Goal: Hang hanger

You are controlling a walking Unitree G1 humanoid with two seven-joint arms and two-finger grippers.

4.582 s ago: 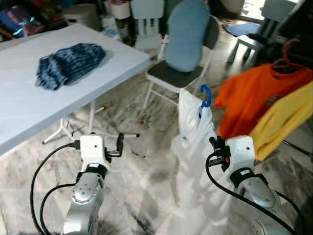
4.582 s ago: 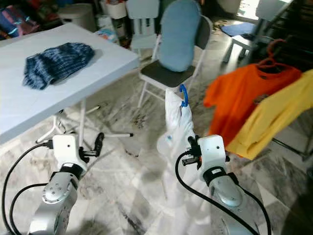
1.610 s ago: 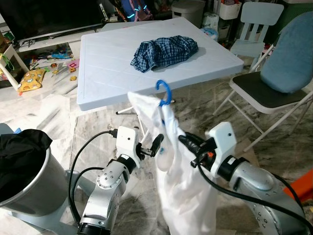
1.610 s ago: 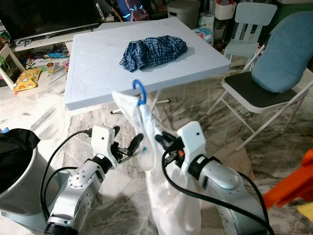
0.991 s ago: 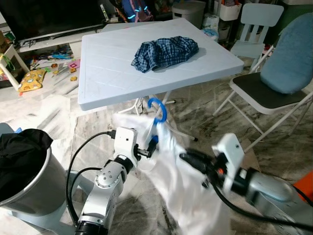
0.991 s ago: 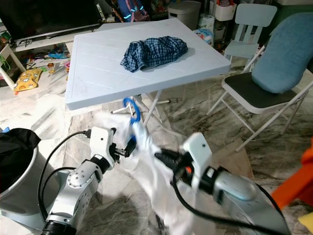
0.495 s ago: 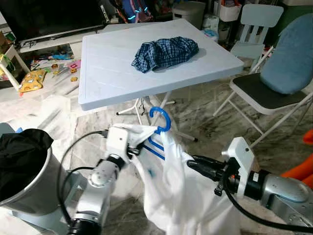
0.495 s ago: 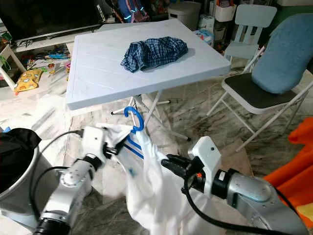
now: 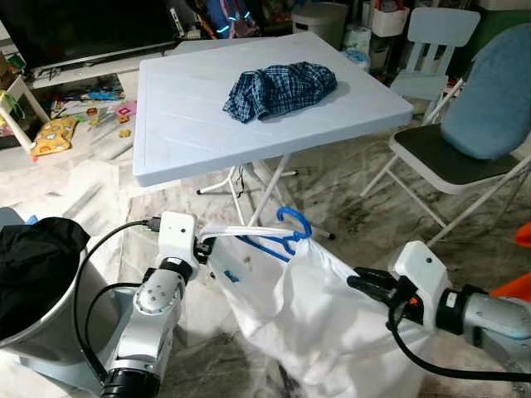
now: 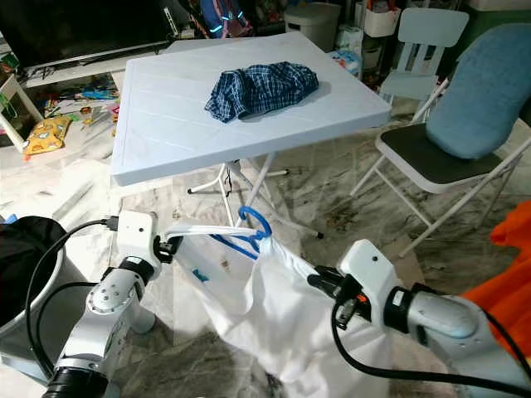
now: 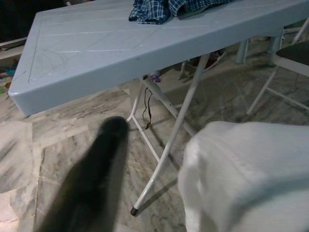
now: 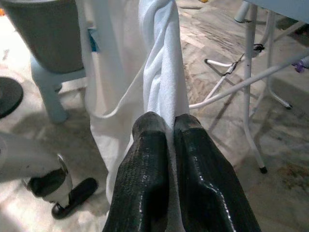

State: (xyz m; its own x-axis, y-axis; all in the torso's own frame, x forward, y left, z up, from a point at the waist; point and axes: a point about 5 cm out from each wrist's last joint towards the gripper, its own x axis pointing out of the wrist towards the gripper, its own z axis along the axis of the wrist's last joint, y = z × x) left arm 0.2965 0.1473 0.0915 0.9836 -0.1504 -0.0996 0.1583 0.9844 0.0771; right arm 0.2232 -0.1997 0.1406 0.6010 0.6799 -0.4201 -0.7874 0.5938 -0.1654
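Note:
A white garment (image 9: 323,319) on a blue hanger (image 9: 292,225) is stretched in the air between my two grippers. My left gripper (image 9: 204,240) is shut on one shoulder of the garment. In the left wrist view one blurred black finger (image 11: 99,179) lies beside the white cloth (image 11: 241,169). My right gripper (image 9: 358,284) is shut on the other side of the garment. Its two fingers pinch a twisted fold of white cloth (image 12: 161,77) in the right wrist view. The hanger's hook points up between the grippers.
A white folding table (image 9: 191,124) with a blue plaid shirt (image 9: 280,87) stands just ahead. A folding chair (image 9: 448,153) with a blue cushion is at the right. A grey bin (image 9: 58,323) of dark clothes sits at my left. An orange garment (image 10: 506,274) shows at the right edge.
My view has swung from the clothes by the chair to the table. In the last second my left gripper took the garment's shoulder and pulled left. The garment now spreads wide.

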